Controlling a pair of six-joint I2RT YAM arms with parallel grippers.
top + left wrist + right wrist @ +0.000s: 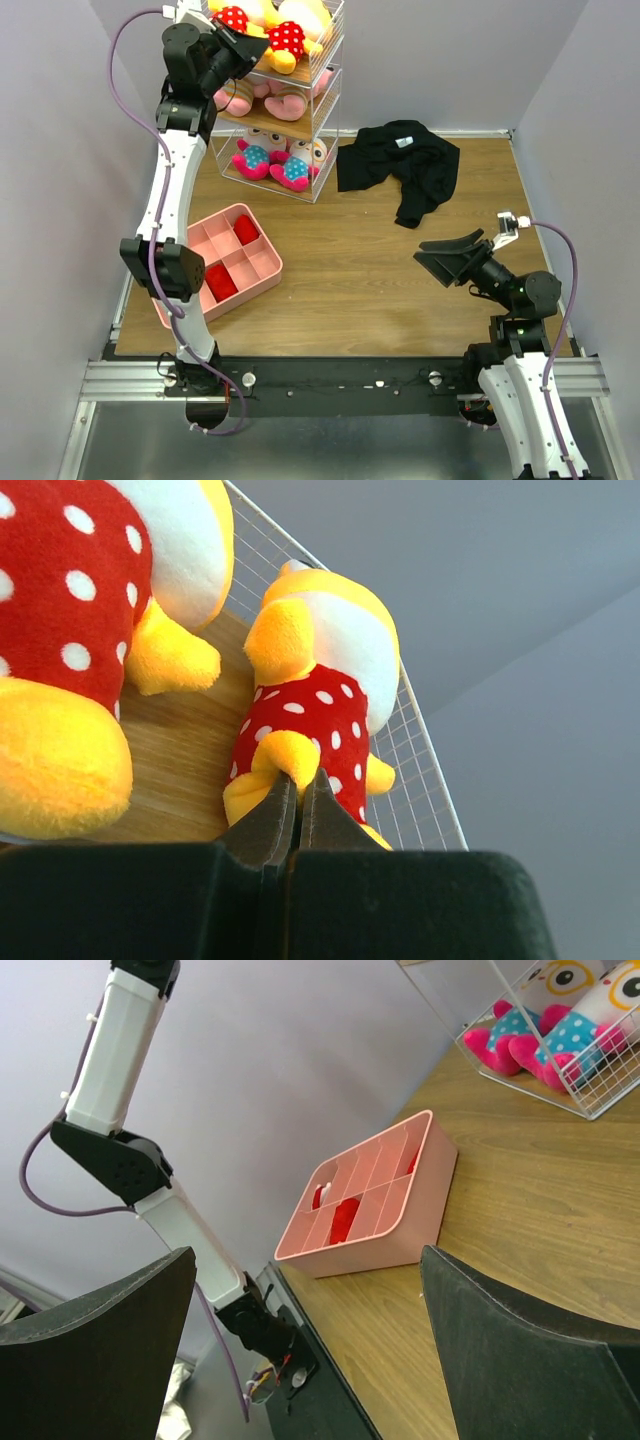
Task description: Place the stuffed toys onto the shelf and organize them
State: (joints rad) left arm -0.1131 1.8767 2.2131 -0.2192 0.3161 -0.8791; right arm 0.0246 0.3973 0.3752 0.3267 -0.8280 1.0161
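The shelf [327,100] stands at the back left and holds all the stuffed toys I can see. Two yellow dolls in red polka dots [285,40] are on the top board, two pink dolls [275,100] in the middle, two white-faced dolls [275,160] at the bottom. My left gripper [240,45] is at the top tier. In the left wrist view its jaws [300,778] are nearly closed, pinching the paw of the right yellow doll [315,705], which sits upright on the board [180,740] beside the other yellow doll [70,610]. My right gripper [450,255] is open and empty above the table.
A pink compartment tray [225,260] with red items lies at the front left, also in the right wrist view [370,1210]. A black garment [405,165] lies at the back right of the shelf. The white-faced dolls [560,1020] show in the right wrist view.
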